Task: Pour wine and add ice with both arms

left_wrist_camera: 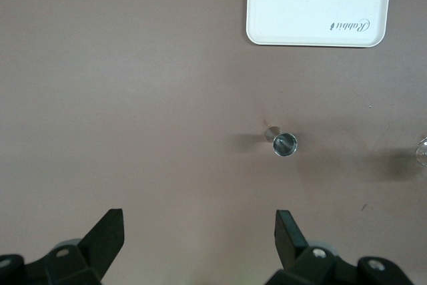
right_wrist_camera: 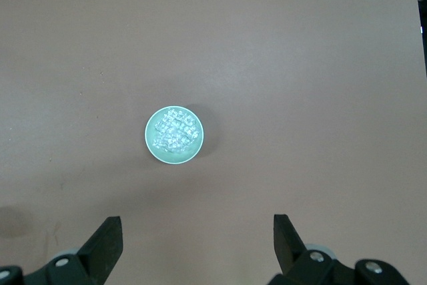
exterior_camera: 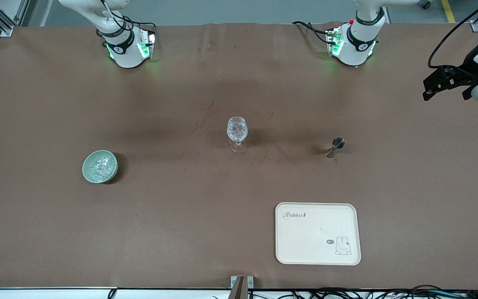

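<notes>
The left gripper [exterior_camera: 446, 85] is cut off at the frame's right edge, fingers spread; the right gripper [right_wrist_camera: 197, 241] likewise gapes above the green bowl [exterior_camera: 100, 166] of ice [exterior_camera: 100, 165]. The glass [exterior_camera: 237, 133] at centre also holds ice.

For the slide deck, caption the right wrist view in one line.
Open right tool hovers above a green bowl of ice on the brown table.

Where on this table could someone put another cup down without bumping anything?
Nowhere is crowded. The broadest bare patch lies between the green bowl of ice and the wine glass, running down to the front edge. The cream tray is bare too. The tightest gap lies between the tray and the metal jigger. Both claws hang open.
</notes>
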Robot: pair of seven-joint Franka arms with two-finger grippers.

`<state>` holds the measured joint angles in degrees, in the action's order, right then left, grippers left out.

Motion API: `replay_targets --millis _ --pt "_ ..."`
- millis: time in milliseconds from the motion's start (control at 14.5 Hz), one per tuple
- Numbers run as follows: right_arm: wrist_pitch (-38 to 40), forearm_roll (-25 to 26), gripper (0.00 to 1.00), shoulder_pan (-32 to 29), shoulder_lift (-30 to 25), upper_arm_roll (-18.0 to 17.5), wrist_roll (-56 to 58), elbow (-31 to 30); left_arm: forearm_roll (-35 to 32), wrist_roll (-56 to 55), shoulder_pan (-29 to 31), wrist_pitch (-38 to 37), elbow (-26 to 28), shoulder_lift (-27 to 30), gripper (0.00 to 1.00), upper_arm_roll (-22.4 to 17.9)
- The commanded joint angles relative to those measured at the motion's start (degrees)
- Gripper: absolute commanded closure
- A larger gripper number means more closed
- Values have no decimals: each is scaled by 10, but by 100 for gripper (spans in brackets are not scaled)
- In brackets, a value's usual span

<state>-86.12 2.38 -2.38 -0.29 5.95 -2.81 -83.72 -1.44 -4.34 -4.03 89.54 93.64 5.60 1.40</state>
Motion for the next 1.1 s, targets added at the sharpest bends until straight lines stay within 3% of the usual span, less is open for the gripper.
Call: replay_targets --millis 0,690,1034 --pt "1 1 0 -6 -2 -3 2 -3 -4 6 2 -3 -13 -4 0 2" --pt "-2 1 0 -6 8 -3 3 -7 -1 0 17 -4 -14 -31 0 -1" --pt "-61 0 0 -1 28 -3 45 -88 45 -100 67 -24 -7 -82 0 -1"
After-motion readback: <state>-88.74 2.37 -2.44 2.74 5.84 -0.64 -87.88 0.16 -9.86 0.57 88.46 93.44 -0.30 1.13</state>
